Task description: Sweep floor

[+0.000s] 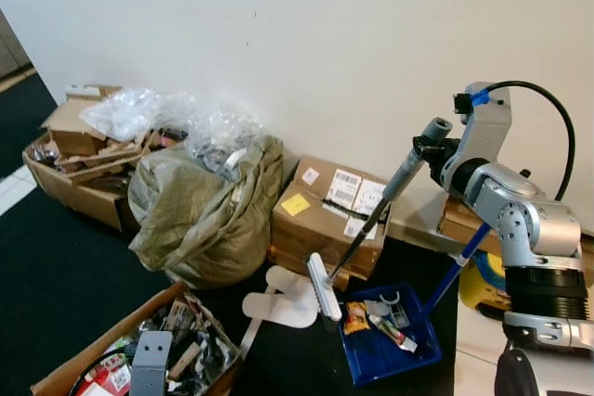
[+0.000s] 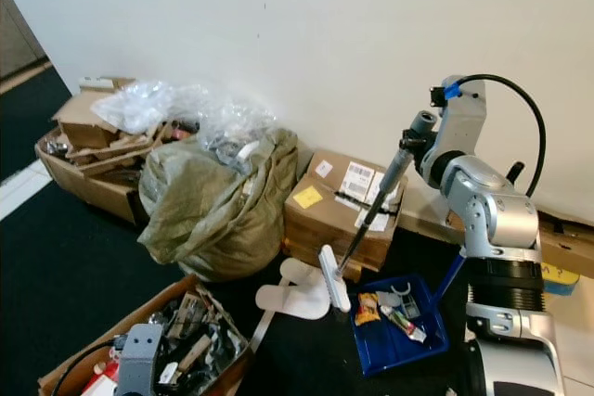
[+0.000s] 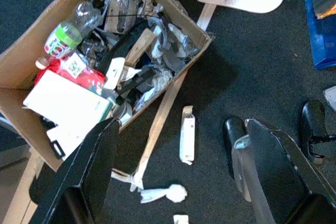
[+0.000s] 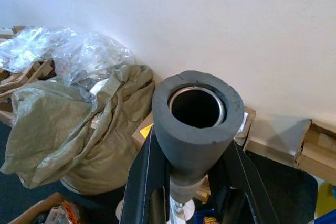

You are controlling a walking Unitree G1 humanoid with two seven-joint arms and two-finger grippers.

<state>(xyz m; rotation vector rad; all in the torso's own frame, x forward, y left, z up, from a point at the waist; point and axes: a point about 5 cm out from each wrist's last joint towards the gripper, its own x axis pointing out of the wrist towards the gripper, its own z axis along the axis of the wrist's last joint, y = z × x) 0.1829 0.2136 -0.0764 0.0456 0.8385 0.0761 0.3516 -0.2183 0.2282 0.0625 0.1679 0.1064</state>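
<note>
Right gripper (image 1: 436, 150) is clamped near the broom's (image 1: 371, 220) foam-capped top; its head rests beside the blue dustpan (image 1: 385, 350). Left wrist view: left gripper (image 3: 173, 171) spread, empty, above floor scraps. Right wrist view: the rigid, light-looking pole sits between the fingers (image 4: 144, 182); gripping lower would probably steady it.

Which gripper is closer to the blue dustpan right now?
The right gripper, though held well above the blue dustpan, grips the broom handle sloping down beside it. The left gripper hangs over the open cardboard box, farther left.

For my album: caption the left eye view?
Right gripper holds a broom at a blue dustpan holding litter.
</note>
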